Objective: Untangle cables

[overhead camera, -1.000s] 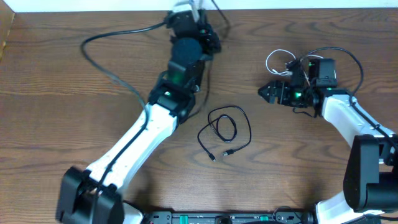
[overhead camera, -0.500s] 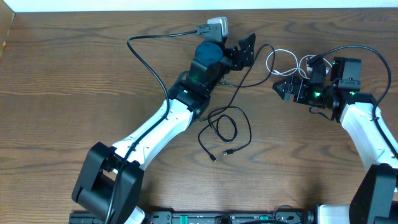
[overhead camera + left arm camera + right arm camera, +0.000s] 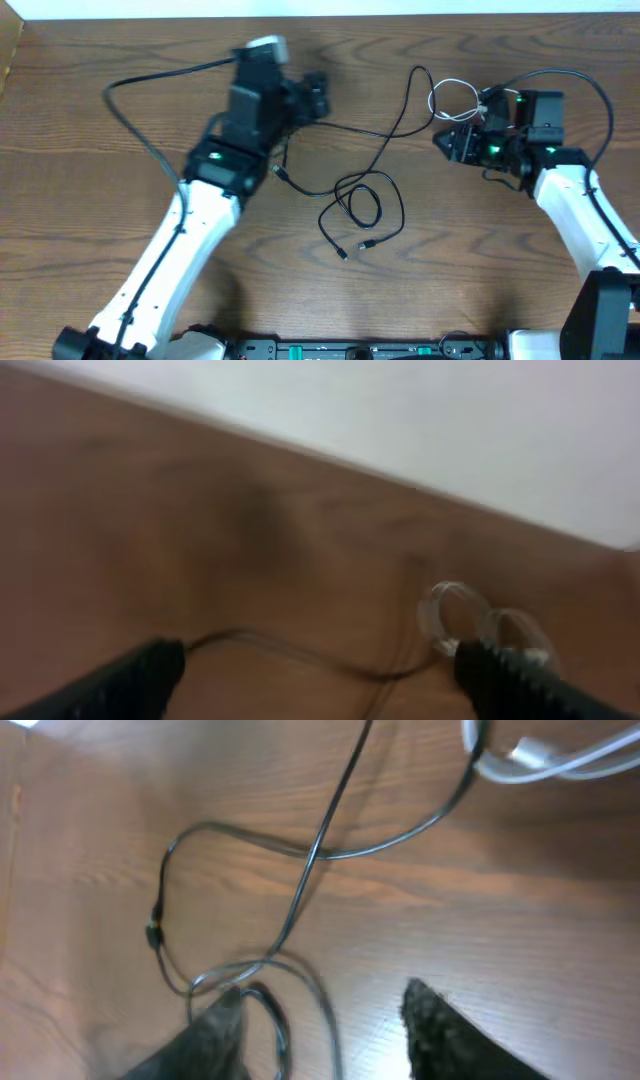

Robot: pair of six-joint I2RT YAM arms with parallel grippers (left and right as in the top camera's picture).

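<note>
The left gripper (image 3: 318, 660) stands spread wide. Its two dark fingers (image 3: 150, 672) sit far apart at the lower corners of the blurred left wrist view, and they pinch nothing. A strand of the thin black cables (image 3: 362, 205) runs across the brown wooden table (image 3: 60, 250) in the gap between those fingers, lying on the wood without touching either one. Ahead of them and toward the right-hand finger lie the small loops of the thin white cable (image 3: 452, 95).

From overhead, one small black plug end (image 3: 283, 172) lies near the left gripper, on the side toward the robot. From that plug the strand rises toward the gripper and then stretches over to the right gripper (image 3: 322, 995). The looser black loops, with two more plug ends, rest well apart from both grippers, closer to the robot's base and between the two arms.

The right gripper's fingers (image 3: 440, 1032) are parted, with bare wood and a thin black strand showing in the gap, and they grip nothing. In its wrist view two black strands cross ahead of the fingertips, and a black loop curls just beside the left-hand finger. Whether it touches the finger cannot be told. The white cable lies at the upper right of that view, apart from the fingers. Overhead, its loops sit just beside the right gripper on the far side.
</note>
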